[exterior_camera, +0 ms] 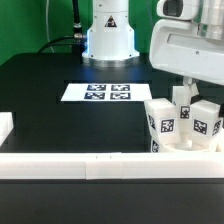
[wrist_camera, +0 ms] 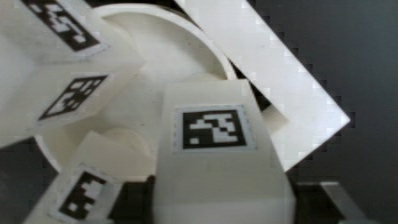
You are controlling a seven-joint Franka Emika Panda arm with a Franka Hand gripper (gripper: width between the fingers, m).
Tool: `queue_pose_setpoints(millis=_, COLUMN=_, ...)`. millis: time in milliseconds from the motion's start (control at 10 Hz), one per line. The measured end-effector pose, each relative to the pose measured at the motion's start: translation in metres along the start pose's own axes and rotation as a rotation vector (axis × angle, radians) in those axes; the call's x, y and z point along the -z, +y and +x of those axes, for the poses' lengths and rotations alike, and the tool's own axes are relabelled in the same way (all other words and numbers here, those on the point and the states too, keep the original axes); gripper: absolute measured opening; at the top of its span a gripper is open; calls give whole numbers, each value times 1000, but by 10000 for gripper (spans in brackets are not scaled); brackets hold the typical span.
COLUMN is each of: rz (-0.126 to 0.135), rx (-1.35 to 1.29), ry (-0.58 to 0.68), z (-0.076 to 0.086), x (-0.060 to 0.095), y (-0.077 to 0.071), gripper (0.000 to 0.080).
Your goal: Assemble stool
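The stool stands at the exterior view's right, against the front bar. Its round seat [wrist_camera: 157, 45] lies flat with white tagged legs rising from it. In the exterior view I see three legs: one [exterior_camera: 160, 122], one behind [exterior_camera: 183, 104] and one at the right [exterior_camera: 207, 122]. My gripper [exterior_camera: 186, 90] comes down on the right one. In the wrist view my gripper [wrist_camera: 222, 205] is shut on this leg [wrist_camera: 217, 135], its dark fingers [wrist_camera: 128, 200] pressing both sides. Other tagged legs [wrist_camera: 71, 95] stand beside it.
The marker board [exterior_camera: 96, 92] lies mid-table before the robot base [exterior_camera: 108, 35]. A long white bar [exterior_camera: 80, 163] edges the table's front, and a short white piece [exterior_camera: 5, 126] sits at the left. A white bar [wrist_camera: 285, 70] runs just in front of the seat.
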State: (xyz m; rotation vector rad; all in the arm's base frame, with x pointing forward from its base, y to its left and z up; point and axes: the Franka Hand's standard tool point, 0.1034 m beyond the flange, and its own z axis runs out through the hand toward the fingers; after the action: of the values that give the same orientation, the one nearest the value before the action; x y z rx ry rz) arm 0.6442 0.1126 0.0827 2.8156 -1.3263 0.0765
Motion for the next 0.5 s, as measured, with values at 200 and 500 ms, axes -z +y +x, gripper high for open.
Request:
queue_pose_setpoints(millis=200, rz=-1, rx=-137, ry=0, z=1, x=0, y=1, gripper=337)
queue_pose_setpoints(millis=500, rz=37, rx=-432, ry=-18, z=2, x=-2, y=5, gripper=337)
